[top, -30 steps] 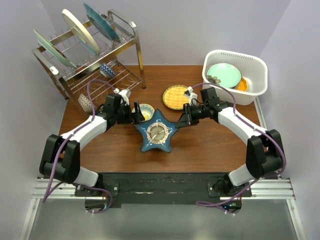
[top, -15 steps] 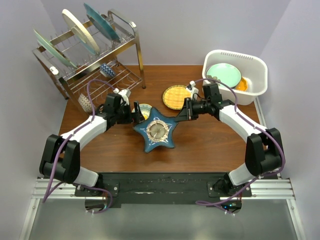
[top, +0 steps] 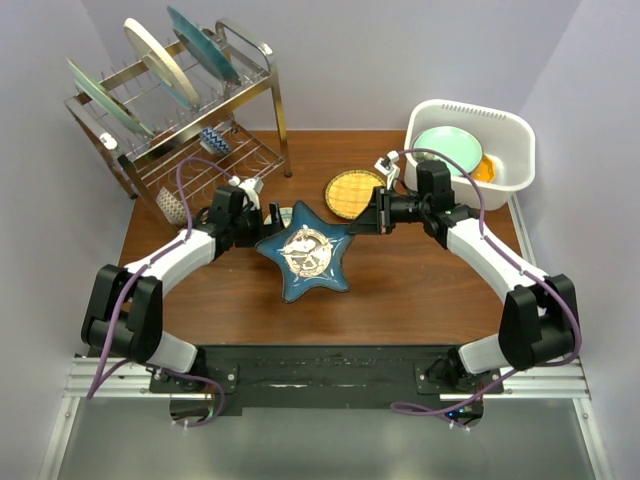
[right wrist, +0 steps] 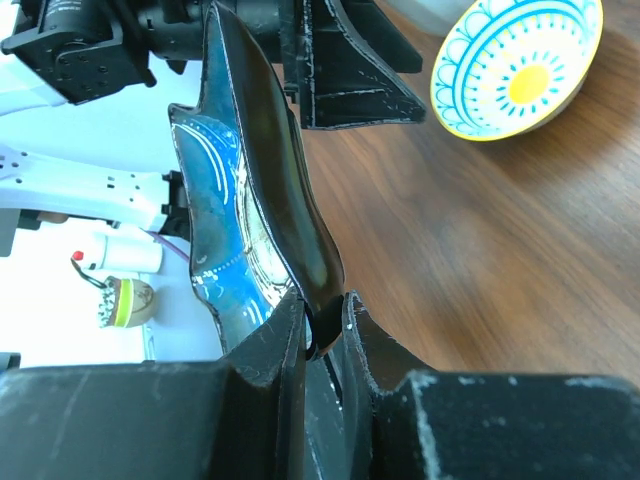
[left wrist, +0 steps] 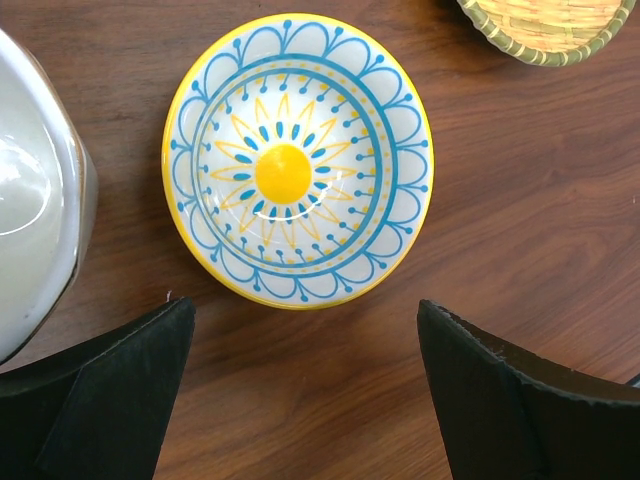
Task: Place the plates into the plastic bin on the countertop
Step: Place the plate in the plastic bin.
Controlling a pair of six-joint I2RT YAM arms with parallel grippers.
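Observation:
My right gripper (top: 368, 224) is shut on one tip of the dark-blue star-shaped plate (top: 305, 256) and holds it tilted above the countertop (top: 410, 290). In the right wrist view the plate (right wrist: 250, 200) stands on edge, pinched in the gripper (right wrist: 322, 330). My left gripper (top: 271, 222) is open at the plate's left side, with only bare wood in its gap (left wrist: 305, 365). A yellow-brown patterned plate (top: 352, 193) lies behind. The white plastic bin (top: 515, 172) at the back right holds a mint green plate (top: 447, 150) and an orange one (top: 485, 170).
A small white bowl with a yellow centre (left wrist: 298, 160) sits just ahead of my left fingers; the top view shows it partly hidden under the star plate. A metal wire dish rack (top: 255, 100) at the back left holds three upright plates (top: 160, 60).
The right gripper has lifted the star plate by its tip and carried it back and left, tilting it. The plate now covers part of the bowl in the top view. The left arm stayed put.

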